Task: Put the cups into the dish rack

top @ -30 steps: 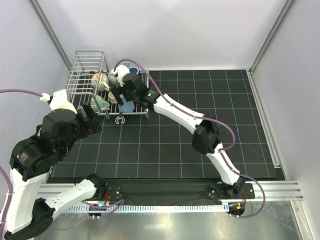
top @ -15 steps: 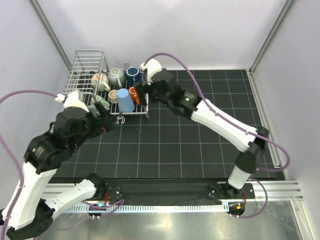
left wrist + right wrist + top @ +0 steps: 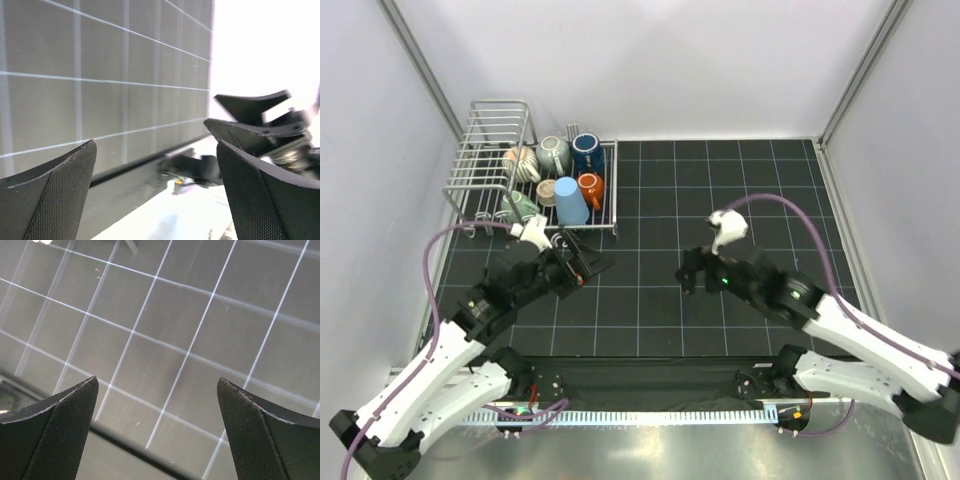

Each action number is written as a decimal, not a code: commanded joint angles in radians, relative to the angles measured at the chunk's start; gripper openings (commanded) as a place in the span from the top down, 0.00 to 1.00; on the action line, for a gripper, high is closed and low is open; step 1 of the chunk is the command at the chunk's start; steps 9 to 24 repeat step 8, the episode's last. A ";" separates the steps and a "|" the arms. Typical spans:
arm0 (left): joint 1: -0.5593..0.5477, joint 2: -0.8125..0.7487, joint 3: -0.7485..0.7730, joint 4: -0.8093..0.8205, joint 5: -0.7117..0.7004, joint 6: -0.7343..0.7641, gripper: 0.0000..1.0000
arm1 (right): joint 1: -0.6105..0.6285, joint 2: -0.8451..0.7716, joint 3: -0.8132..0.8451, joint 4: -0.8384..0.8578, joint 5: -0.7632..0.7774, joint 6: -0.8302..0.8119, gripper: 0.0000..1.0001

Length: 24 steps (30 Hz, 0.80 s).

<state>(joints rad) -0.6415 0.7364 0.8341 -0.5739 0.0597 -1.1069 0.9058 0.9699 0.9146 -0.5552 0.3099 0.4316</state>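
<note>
The silver wire dish rack [image 3: 488, 140] stands at the far left corner of the mat. Several cups sit in its flat part: ribbed cream [image 3: 522, 163], grey [image 3: 554, 153], dark blue [image 3: 587, 152], orange-brown [image 3: 590, 188], a light blue tumbler [image 3: 570, 200], pale green [image 3: 520, 206] and small tan [image 3: 547, 192]. My left gripper [image 3: 590, 268] hangs open over the mat in front of the rack. My right gripper [image 3: 692, 272] is open over the mat's middle. In both wrist views, the left gripper [image 3: 157, 195] and the right gripper [image 3: 157, 432] hold nothing, with only mat between the fingers.
A black mat with a white grid [image 3: 720, 200] covers the table. White walls and metal frame posts [image 3: 420, 70] close in the back and sides. An aluminium rail [image 3: 670, 380] with the arm bases runs along the near edge.
The right gripper let go of the light blue tumbler in the rack. Both arms have drawn back from the rack and now hang well above the middle of the mat.
</note>
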 commanded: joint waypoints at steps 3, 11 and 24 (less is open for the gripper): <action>0.003 -0.196 -0.263 0.393 0.109 -0.195 0.00 | -0.004 -0.345 -0.247 0.096 -0.040 0.257 0.00; 0.003 -0.461 -0.600 0.828 0.158 -0.414 0.00 | -0.001 -0.620 -0.509 0.106 -0.018 0.467 0.00; 0.003 -0.461 -0.600 0.828 0.158 -0.414 0.00 | -0.001 -0.620 -0.509 0.106 -0.018 0.467 0.00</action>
